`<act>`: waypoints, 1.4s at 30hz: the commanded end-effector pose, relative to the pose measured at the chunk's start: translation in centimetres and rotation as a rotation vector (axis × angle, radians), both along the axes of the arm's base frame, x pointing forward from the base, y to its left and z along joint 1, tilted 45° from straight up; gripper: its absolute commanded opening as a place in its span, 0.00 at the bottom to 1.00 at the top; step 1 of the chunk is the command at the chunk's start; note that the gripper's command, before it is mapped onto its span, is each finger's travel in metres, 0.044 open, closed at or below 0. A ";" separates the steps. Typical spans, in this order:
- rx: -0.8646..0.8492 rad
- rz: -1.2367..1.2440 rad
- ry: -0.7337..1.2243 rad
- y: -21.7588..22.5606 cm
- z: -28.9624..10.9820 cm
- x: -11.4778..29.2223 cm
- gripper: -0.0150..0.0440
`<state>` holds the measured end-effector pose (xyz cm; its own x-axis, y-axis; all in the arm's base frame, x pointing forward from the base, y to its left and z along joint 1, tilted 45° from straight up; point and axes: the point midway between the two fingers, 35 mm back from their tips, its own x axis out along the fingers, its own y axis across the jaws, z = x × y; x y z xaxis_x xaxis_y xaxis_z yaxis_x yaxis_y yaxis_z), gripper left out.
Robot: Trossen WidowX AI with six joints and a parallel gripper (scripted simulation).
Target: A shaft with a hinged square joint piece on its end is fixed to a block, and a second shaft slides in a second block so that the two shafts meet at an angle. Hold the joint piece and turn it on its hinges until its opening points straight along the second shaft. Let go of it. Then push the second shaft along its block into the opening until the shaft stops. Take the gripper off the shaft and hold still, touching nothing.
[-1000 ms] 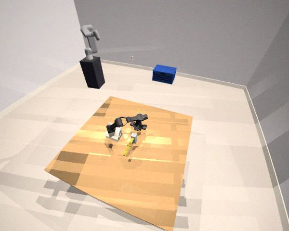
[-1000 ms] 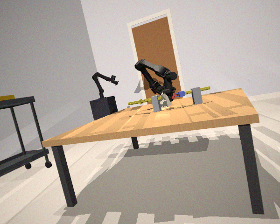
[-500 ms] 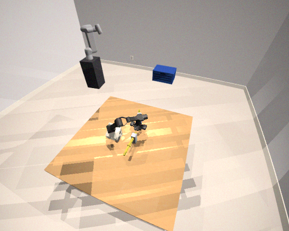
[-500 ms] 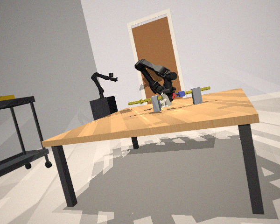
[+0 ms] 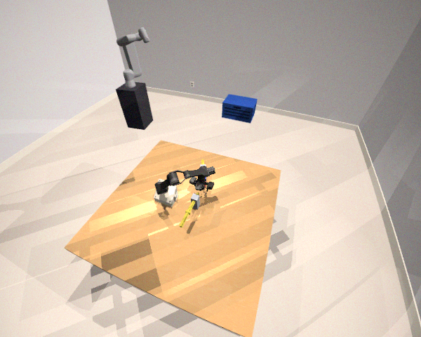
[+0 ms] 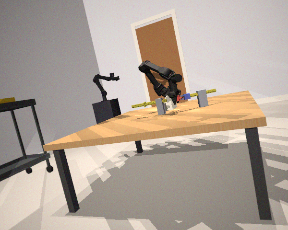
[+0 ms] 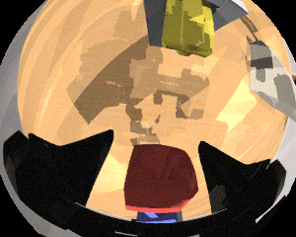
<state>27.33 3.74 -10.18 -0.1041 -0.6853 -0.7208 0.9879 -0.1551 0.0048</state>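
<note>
The dark red joint piece [image 7: 160,178] [image 6: 178,98] sits on a blue hinge part [image 7: 155,216] [image 6: 186,96] at the end of the fixed yellow shaft [image 6: 210,91] [image 5: 203,161], which is held in a grey block [image 6: 201,97]. The second yellow shaft [image 6: 141,104] [image 5: 185,216] [image 7: 187,23] runs through the second grey block [image 6: 160,106] [image 5: 195,200], with a gap between its end and the joint piece. My gripper [image 7: 156,141] [image 6: 176,98] [image 5: 203,185] is open; its fingers stand to either side of the joint piece, apart from it.
The arm's white base [image 5: 165,196] stands on the wooden table [image 6: 213,119] [image 5: 203,275] beside the second block. Off the table are another arm on a dark pedestal [image 5: 133,104] [image 6: 105,109], a blue box [image 5: 239,107] and a black cart [image 6: 12,104].
</note>
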 end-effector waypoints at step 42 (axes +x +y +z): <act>-0.002 0.532 0.554 7.0 6.5 1.6 1.00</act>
<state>28.81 9.94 -4.31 -0.1110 -0.7560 -0.6451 0.8351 0.2809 -0.4729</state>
